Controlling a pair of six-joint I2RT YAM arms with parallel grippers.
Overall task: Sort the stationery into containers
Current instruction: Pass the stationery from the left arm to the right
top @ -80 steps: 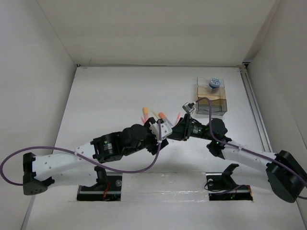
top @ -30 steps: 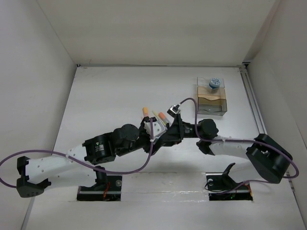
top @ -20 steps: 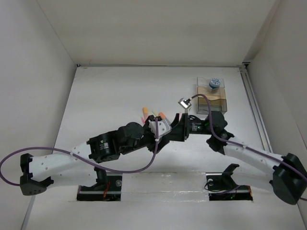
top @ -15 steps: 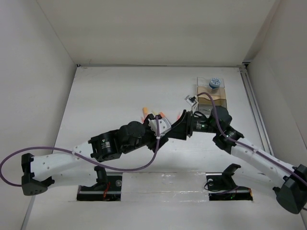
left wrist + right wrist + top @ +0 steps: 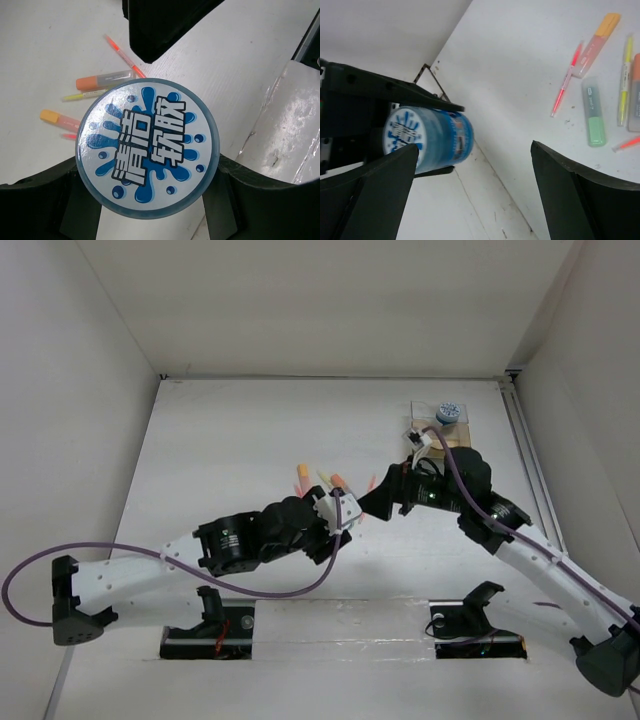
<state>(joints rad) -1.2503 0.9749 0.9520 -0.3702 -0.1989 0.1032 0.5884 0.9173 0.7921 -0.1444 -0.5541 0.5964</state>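
Backing off toward the organizer [image 5: 432,428], the right gripper [image 5: 372,502] now hangs wide apart and empty. Left gripper [image 5: 342,512] stays clamped on a tub [image 5: 147,160] above the loose pens [image 5: 595,117]; the handover is still to come.

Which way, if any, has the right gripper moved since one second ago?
Yes. Seen from above, the right gripper moved rightward and up the picture, nearer the box.
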